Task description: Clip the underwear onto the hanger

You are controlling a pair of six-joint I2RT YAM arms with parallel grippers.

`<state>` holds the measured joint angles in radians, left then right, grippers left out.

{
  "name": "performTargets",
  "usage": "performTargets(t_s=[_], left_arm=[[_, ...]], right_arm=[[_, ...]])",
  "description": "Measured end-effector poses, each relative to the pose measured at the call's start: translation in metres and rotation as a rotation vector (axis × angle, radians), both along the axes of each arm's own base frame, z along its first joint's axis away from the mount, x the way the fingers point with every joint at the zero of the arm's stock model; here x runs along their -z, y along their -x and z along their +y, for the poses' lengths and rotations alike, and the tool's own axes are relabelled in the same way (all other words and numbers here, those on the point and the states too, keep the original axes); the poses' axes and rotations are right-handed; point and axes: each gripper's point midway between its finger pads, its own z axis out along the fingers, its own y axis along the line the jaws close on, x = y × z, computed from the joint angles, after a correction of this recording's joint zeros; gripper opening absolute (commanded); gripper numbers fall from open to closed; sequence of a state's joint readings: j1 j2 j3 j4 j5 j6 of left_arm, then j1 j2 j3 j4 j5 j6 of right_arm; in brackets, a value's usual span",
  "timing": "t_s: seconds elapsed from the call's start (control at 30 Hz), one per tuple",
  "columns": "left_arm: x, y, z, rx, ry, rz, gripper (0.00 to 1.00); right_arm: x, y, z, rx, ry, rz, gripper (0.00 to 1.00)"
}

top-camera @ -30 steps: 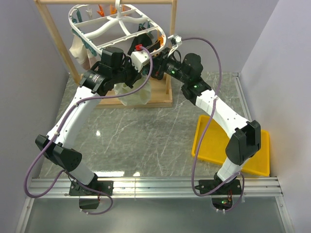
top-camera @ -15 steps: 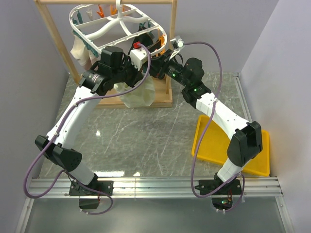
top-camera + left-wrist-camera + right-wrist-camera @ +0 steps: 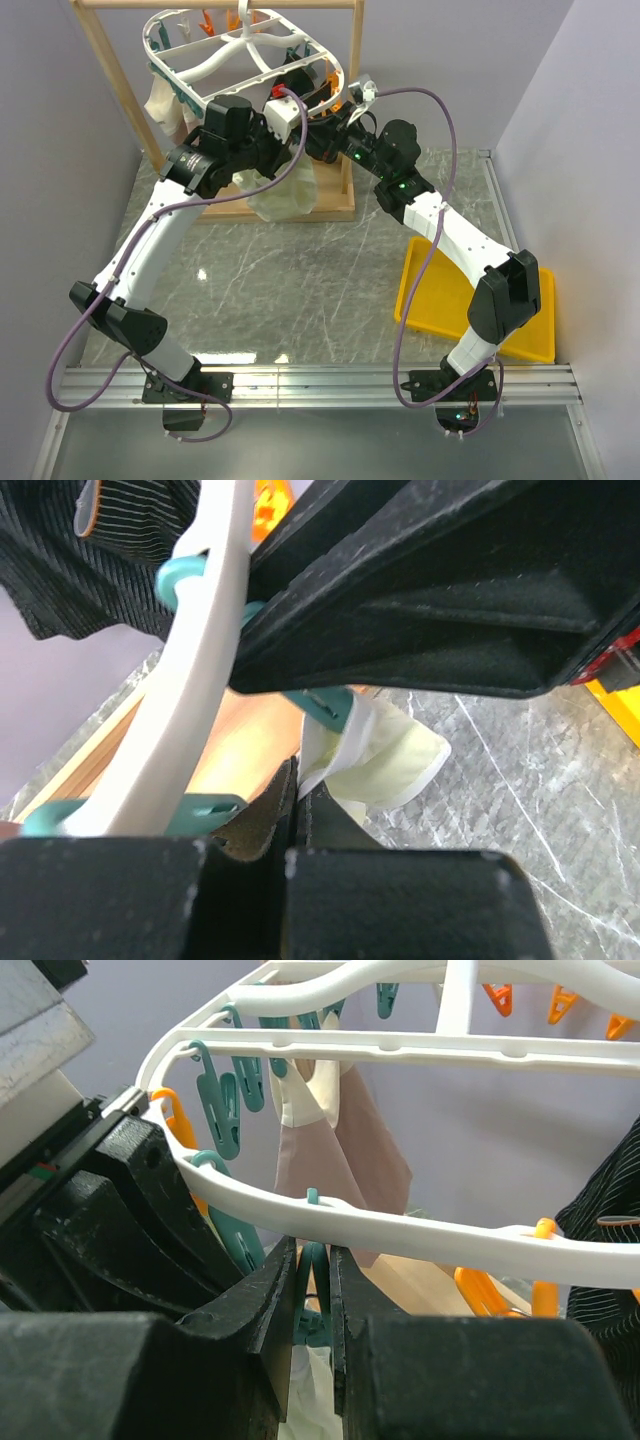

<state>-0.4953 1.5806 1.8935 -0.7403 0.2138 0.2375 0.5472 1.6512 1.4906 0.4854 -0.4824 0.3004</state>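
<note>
Two robot arms reach to the far side of a grey marbled desk (image 3: 300,270) and meet beneath the near right rim of the hanger (image 3: 420,1232). The hanger is a white frame ringed with teal and orange clips, hung from a wooden rack (image 3: 112,70).

The underwear (image 3: 285,200), pale cream, hangs straight down from that meeting point. Its long axis is vertical, and its lower end is low beside the rack's base.

The left gripper (image 3: 297,780) has its fingers pressed together and appears to nip the garment's upper edge from below and to the left. The right gripper (image 3: 312,1260) comes in from the right. It is pinching a teal clip (image 3: 314,1295) that dangles from the rim directly above that edge.

The clip's mouth points down at the cloth, touching it or just above it (whether it already bites the cloth cannot be told). The coming move probably turns on this short vertical gap, with both grippers equally close.

Room is tight. A black striped garment (image 3: 90,570) and a beige-pink cloth (image 3: 345,1150) hang from neighbouring clips. A yellow tray (image 3: 450,320) lies well apart at the near right.
</note>
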Motion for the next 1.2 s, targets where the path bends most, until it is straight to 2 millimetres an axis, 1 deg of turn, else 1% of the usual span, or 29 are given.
performTargets(t_s=[0.13,0.17,0.27,0.3,0.37,0.43,0.63,0.83,0.9,1.0,1.13,1.17,1.2], left_arm=[[-0.004,0.0,0.005,-0.02,0.002,-0.021,0.0],[-0.006,0.0,0.005,-0.024,0.003,-0.027,0.0],[-0.008,0.0,0.006,-0.029,0.004,-0.034,0.0],[-0.008,0.0,0.006,-0.029,0.004,-0.034,0.0],[-0.008,0.0,0.007,-0.031,0.003,-0.035,0.0],[-0.008,0.0,0.007,-0.03,0.002,-0.035,0.0],[-0.008,-0.001,0.008,-0.033,0.0,-0.037,0.0],[-0.008,-0.001,0.008,-0.035,-0.001,-0.037,0.0],[-0.008,-0.001,0.008,-0.035,-0.001,-0.038,0.0],[-0.008,-0.001,0.009,-0.036,-0.003,-0.039,0.0],[-0.008,-0.002,0.009,-0.035,-0.005,-0.041,0.0],[-0.007,-0.002,0.009,-0.034,-0.007,-0.042,0.0],[-0.007,-0.002,0.009,-0.032,-0.006,-0.042,0.0]], right_arm=[[0.002,-0.001,0.0,0.005,0.016,-0.015,0.0],[0.002,-0.001,0.0,0.006,0.018,-0.017,0.05],[0.003,0.0,0.0,0.001,0.023,-0.015,0.11],[0.003,0.0,0.0,0.0,0.024,-0.014,0.16],[0.002,0.0,0.0,-0.001,0.026,-0.01,0.2],[0.001,0.0,0.0,-0.003,0.025,0.0,0.27],[-0.001,0.005,0.002,-0.029,0.024,0.021,0.38],[-0.002,0.007,0.004,-0.045,0.02,0.048,0.4],[-0.002,0.008,0.004,-0.051,0.015,0.06,0.43],[-0.003,0.01,0.004,-0.064,0.009,0.077,0.5],[0.004,0.012,0.005,-0.088,0.016,0.122,0.6],[0.005,0.013,0.005,-0.091,0.016,0.131,0.63],[0.006,0.013,0.005,-0.095,0.015,0.14,0.7]])
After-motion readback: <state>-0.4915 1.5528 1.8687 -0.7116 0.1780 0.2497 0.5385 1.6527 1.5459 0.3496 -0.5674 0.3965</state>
